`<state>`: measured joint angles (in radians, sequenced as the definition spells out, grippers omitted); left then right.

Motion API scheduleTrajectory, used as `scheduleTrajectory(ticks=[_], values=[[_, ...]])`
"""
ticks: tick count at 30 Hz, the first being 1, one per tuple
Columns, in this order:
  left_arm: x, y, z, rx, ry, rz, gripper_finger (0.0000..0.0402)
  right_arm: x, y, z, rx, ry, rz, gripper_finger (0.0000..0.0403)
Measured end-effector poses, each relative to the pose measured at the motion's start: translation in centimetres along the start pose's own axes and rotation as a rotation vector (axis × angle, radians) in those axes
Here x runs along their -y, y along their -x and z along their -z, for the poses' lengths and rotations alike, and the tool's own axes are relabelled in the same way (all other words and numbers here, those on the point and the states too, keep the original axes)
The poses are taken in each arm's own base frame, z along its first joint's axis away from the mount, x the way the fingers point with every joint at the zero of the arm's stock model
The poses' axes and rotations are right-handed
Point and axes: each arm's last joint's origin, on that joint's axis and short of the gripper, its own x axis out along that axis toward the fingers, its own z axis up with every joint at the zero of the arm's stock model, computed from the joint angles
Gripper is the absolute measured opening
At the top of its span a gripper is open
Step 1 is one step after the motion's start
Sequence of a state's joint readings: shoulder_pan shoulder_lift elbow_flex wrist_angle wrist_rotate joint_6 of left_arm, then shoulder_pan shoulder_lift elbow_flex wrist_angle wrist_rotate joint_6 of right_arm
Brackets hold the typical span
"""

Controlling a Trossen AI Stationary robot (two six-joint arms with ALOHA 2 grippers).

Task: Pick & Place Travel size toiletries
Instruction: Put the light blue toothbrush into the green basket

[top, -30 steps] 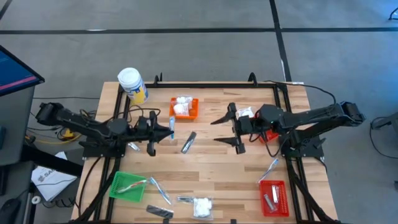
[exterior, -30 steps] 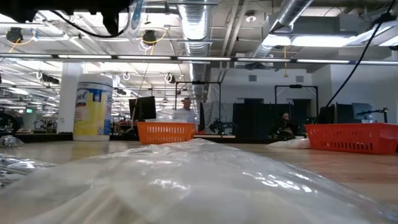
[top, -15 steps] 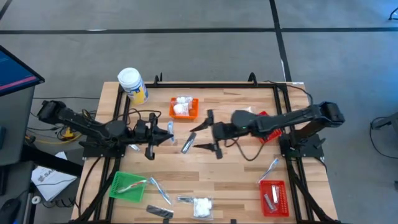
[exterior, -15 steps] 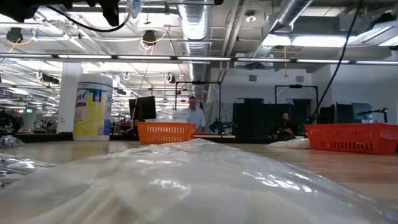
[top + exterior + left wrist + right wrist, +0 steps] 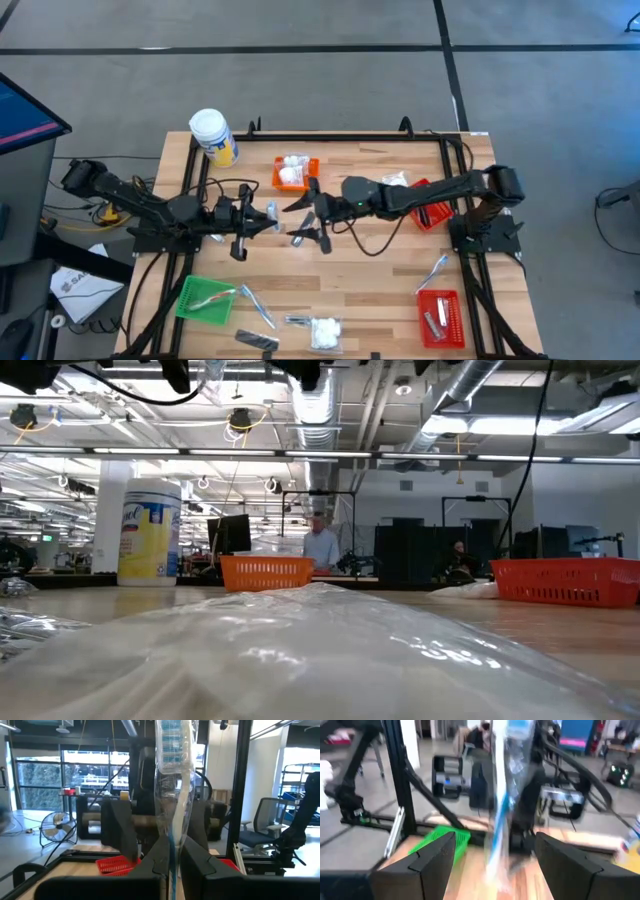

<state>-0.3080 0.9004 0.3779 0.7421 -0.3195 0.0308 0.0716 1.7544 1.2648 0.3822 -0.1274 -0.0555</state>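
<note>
Where the table's front edge meets the low camera, a white packet point(image 5: 325, 332) in clear wrap fills the view. A dark sachet point(image 5: 257, 341) lies beside it. A green basket point(image 5: 205, 298) sits toward the front left corner and a red basket point(image 5: 440, 318) toward the front right.

Farther in, at the table's middle, the left gripper point(image 5: 268, 213) is clenched on a stick point(image 5: 172, 780), a slim toothbrush-like thing in a clear wrapper with blue bristles at its upper end. Its long axis stands upright out of the closed fingers, so from above it shows almost end-on. The right gripper point(image 5: 305, 222) hangs just beside it on the right-edge side, released, with its fingers spread wide and pointing at the stick. In the right wrist view the stick point(image 5: 502, 785) shows upright in line with the gap between those fingers, though blurred; whether it is already inside the gap I cannot tell.

This looks like a handover. The right gripper is the free one, and its jaws would have to close across the upright shaft clear of the left's fingers. The slick wrapper could slip.

Beyond them an orange basket point(image 5: 296, 172) holding white packets sits near the far edge.
</note>
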Motion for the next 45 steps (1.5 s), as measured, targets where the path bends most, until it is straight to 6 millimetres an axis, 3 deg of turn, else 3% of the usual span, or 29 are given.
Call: scheduleTrajectory(ticks=[10, 27, 33, 41, 45], values=[[0.4, -0.3, 0.2, 0.017, -0.036, 0.030, 0.0010, 0.1, -1.3, 1.7, 0.018, -0.028, -0.007, 0.0265], [0.8, -1.5, 1.0, 0.075, -0.077, 0.025, 0.0010, 0.2, -1.4, 1.8, 0.027, -0.054, -0.006, 0.0257], [0.8, -1.5, 0.9, 0.086, -0.074, 0.024, 0.0010, 0.5, -1.3, 1.9, 0.017, -0.081, -0.001, 0.0196], [0.8, -1.5, 0.9, 0.082, -0.073, 0.016, 0.0015, 0.7, -1.3, 2.3, -0.027, -0.086, -0.002, 0.0026], [0.7, -1.5, 1.0, 0.079, -0.066, 0.006, 0.0027, 0.9, -1.1, 2.2, -0.041, -0.099, 0.002, 0.0023]])
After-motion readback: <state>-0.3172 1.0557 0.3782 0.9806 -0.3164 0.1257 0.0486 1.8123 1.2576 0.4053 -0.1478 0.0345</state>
